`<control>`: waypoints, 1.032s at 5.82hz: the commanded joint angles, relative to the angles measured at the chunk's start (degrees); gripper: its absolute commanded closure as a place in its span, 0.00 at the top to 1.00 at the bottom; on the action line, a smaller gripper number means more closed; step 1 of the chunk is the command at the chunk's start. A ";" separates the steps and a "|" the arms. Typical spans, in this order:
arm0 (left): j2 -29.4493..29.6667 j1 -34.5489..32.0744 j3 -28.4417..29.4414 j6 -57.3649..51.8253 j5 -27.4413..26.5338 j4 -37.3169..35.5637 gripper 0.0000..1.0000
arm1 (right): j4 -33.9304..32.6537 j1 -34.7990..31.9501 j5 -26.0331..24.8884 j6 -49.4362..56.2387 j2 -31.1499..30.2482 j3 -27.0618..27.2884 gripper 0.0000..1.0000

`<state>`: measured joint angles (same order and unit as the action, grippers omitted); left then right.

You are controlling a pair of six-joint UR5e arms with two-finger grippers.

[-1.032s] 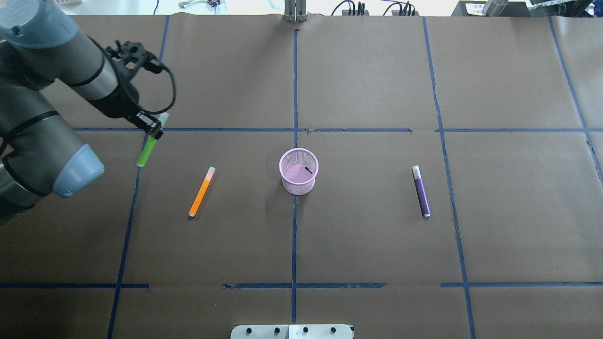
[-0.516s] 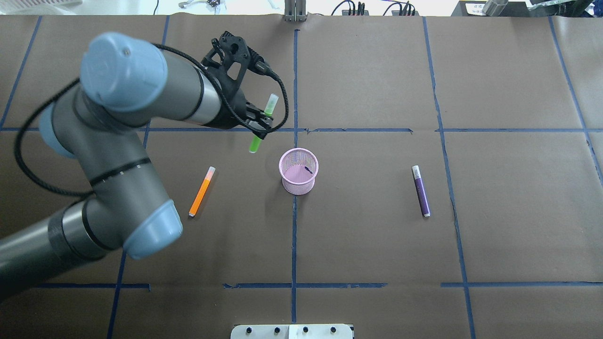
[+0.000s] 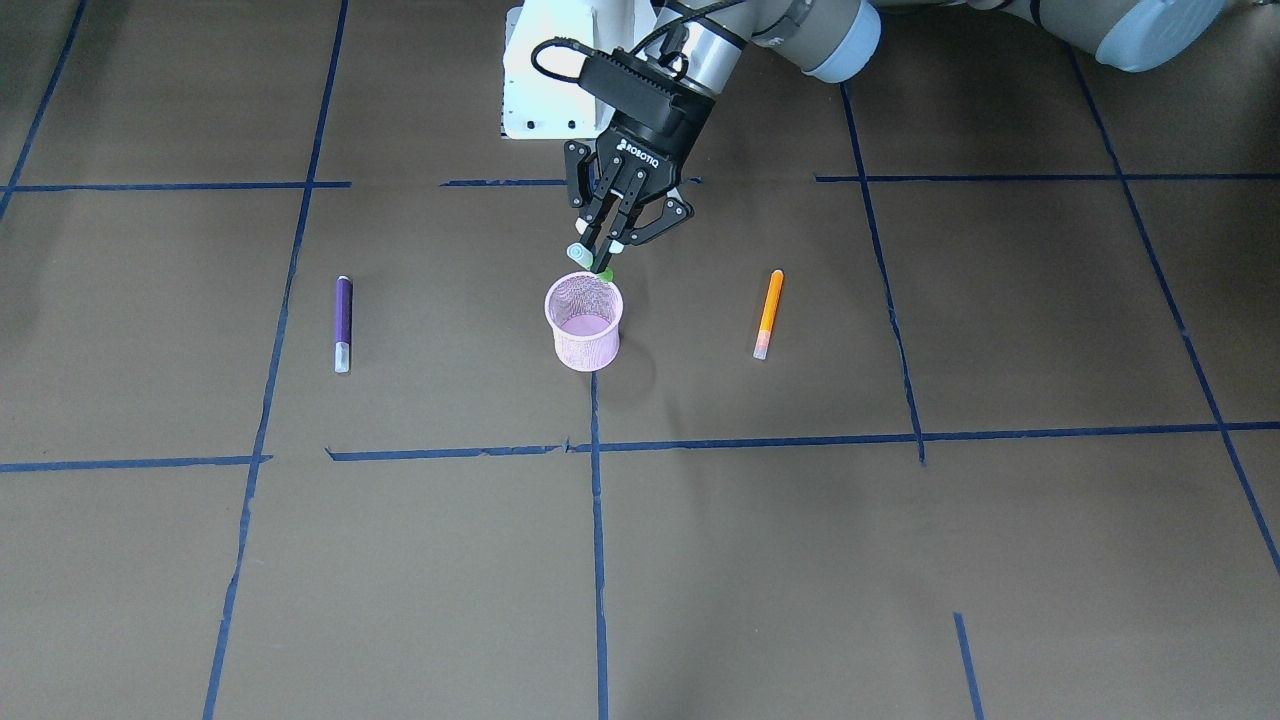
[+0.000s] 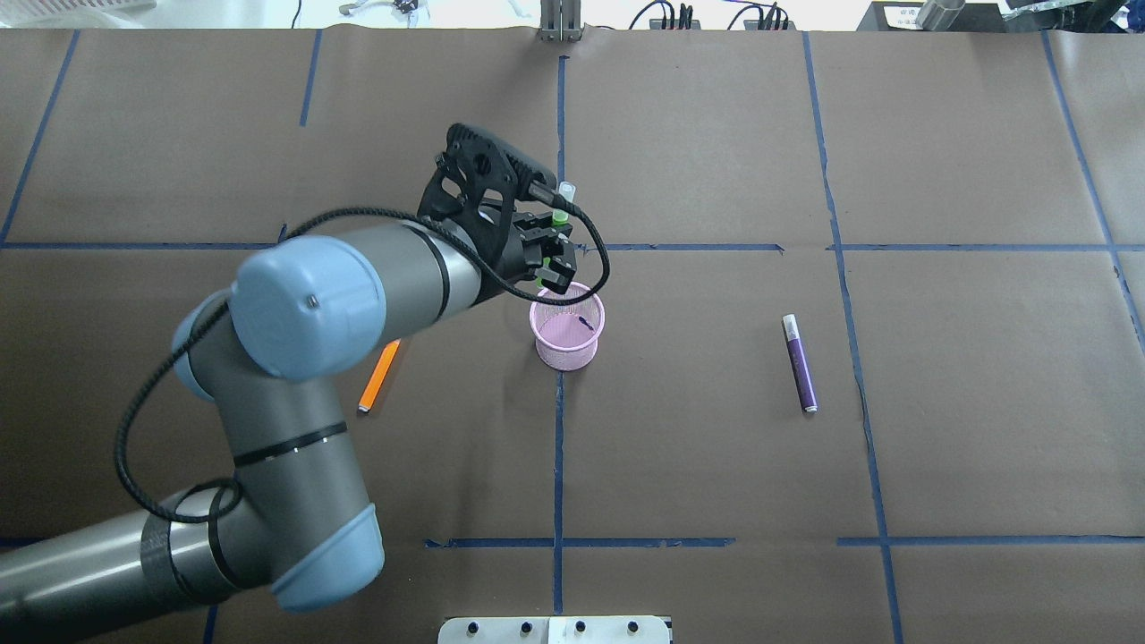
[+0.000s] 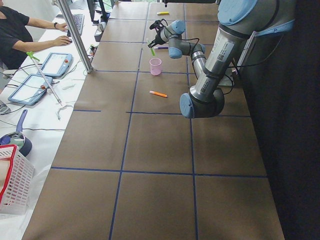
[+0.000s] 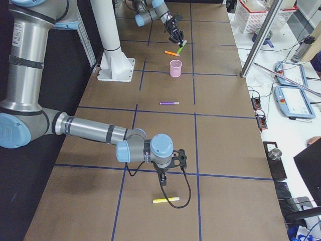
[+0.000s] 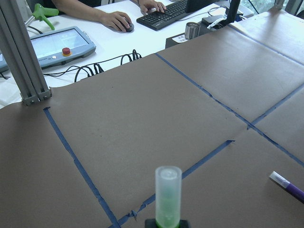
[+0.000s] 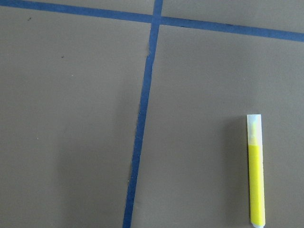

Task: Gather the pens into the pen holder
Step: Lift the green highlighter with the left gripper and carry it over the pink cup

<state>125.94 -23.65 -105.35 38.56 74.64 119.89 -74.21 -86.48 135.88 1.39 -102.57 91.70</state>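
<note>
My left gripper (image 3: 606, 252) (image 4: 548, 266) is shut on the green pen (image 3: 605, 272) (image 4: 560, 216) and holds it steeply tilted, pale cap up, with its lower end just above the left-arm-side rim of the pink mesh pen holder (image 3: 583, 335) (image 4: 564, 353). The left wrist view shows the pen's cap (image 7: 167, 190). The orange pen (image 3: 768, 313) (image 4: 377, 380) lies on the table on the holder's left-arm side. The purple pen (image 3: 342, 322) (image 4: 800, 362) lies on the other side. My right gripper (image 6: 163, 182) shows only in the exterior right view, low over the table; I cannot tell whether it is open or shut.
A yellow pen (image 8: 255, 171) (image 6: 165, 200) lies on the brown paper just by the right gripper, far from the holder. Blue tape lines (image 4: 559, 447) cross the table. The robot's white base plate (image 3: 545, 70) stands behind the holder. Operators' desks border the far edge.
My left arm has swung right across the table with the green pen, from the left edge to just over the pen holder. The pen has turned more upright.
</note>
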 commanded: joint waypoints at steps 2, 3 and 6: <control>-1.23 5.19 1.02 0.11 -9.25 0.61 0.03 | 0.03 0.00 0.00 0.02 0.09 -0.73 1.00; -1.05 5.37 1.90 0.20 -9.25 0.70 0.06 | 0.03 0.00 0.00 0.02 0.09 -0.73 1.00; 0.70 6.16 7.59 1.86 -12.04 4.63 0.09 | 0.03 0.00 0.00 0.02 0.09 -1.00 1.00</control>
<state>125.95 -17.95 -100.05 39.89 64.32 122.63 -74.18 -86.48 135.88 1.41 -102.48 90.78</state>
